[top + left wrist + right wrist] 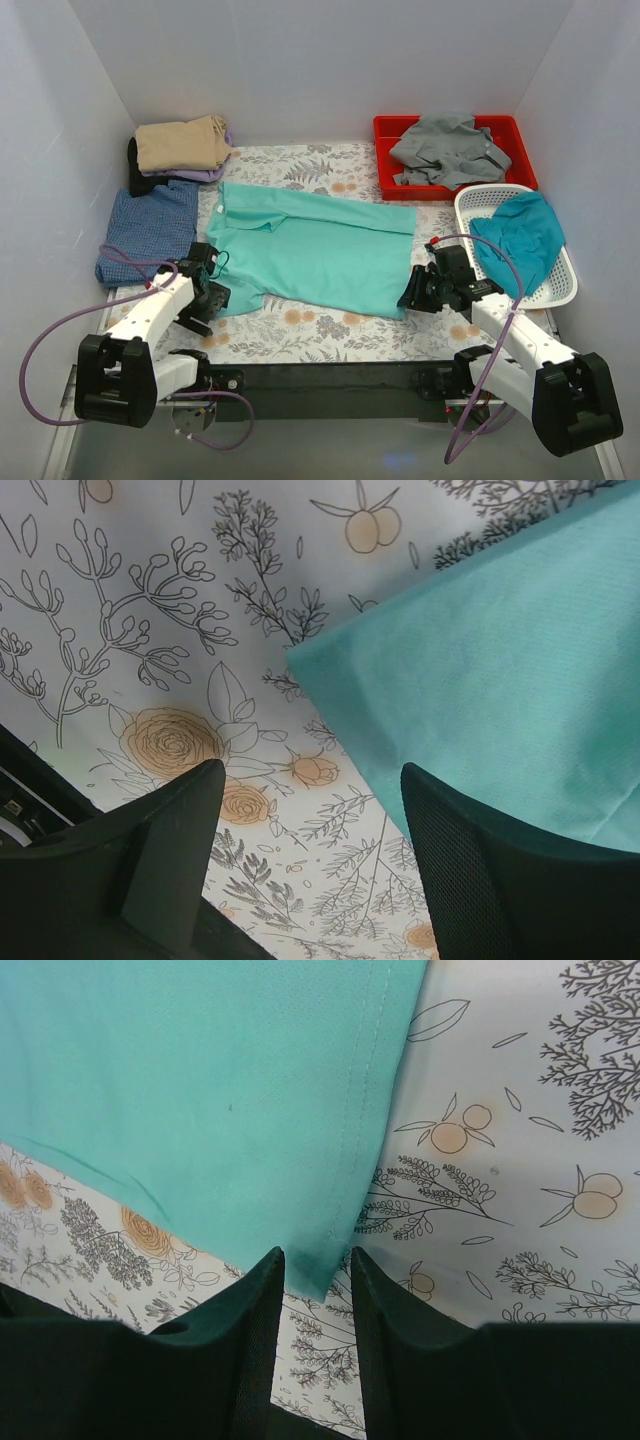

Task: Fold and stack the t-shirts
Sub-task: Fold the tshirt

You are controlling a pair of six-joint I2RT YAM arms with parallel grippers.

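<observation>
Table (300,335): flowered cloth from edge to edge, both arm bases at the near edge.
Mint green t-shirt (320,250): lying across the middle with its far side folded inward, collar towards the left edge, hem towards the right.
Blue t-shirt (150,230): folded, along the left edge.
Red bin (378,150): far right corner, grey t-shirt (445,150) crumpled inside.
White basket (565,285): right edge, teal t-shirt (520,240) heaped in it.
Tan t-shirt (180,145): folded on top of a small pile, far left corner.
Left gripper (310,780): spread wide and holding nothing, low over the cloth, the mint sleeve's edge just beside it.
Right gripper (317,1260): only narrowly parted, cloth showing through the gap, and the mint hem's near corner pokes right between the tips.
</observation>
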